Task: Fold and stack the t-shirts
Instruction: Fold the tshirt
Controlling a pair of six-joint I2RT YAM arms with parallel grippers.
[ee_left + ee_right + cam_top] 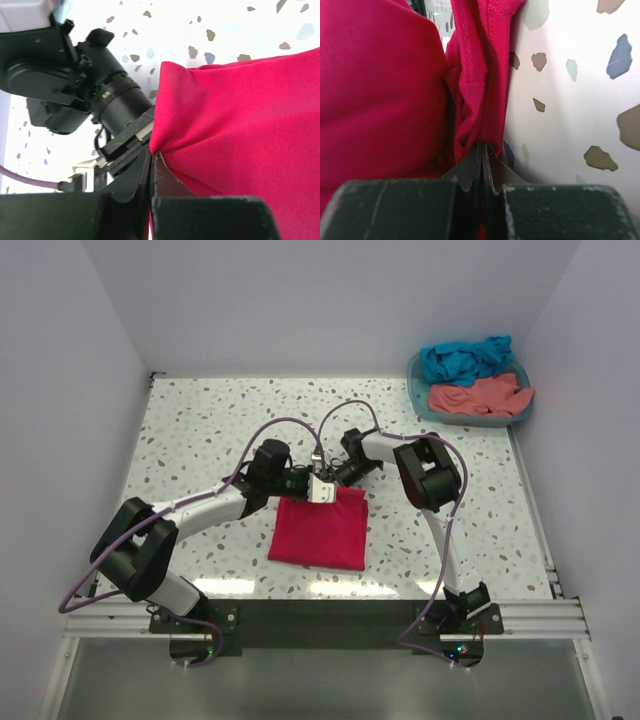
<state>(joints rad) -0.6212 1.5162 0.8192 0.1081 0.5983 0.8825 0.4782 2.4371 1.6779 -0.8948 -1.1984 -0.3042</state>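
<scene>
The crimson-pink t-shirt point(318, 532) lies folded into a rough square on the table in front of the arms. My left gripper point(312, 486) is shut on its far edge; in the left wrist view the cloth point(240, 130) bunches at the closed gripper point(151, 156). My right gripper point(335, 480) is shut on the same far edge just to the right; its wrist view shows the hem point(475, 75) pinched in the closed gripper point(482, 147). The teal-blue t-shirt point(465, 358) and salmon-coral t-shirt point(480, 396) lie crumpled in the basket.
A teal plastic basket point(418, 398) stands at the table's far right corner. The speckled table point(200, 430) runs between white walls on the left, back and right. The right arm's wrist point(75, 85) sits close beside my left gripper.
</scene>
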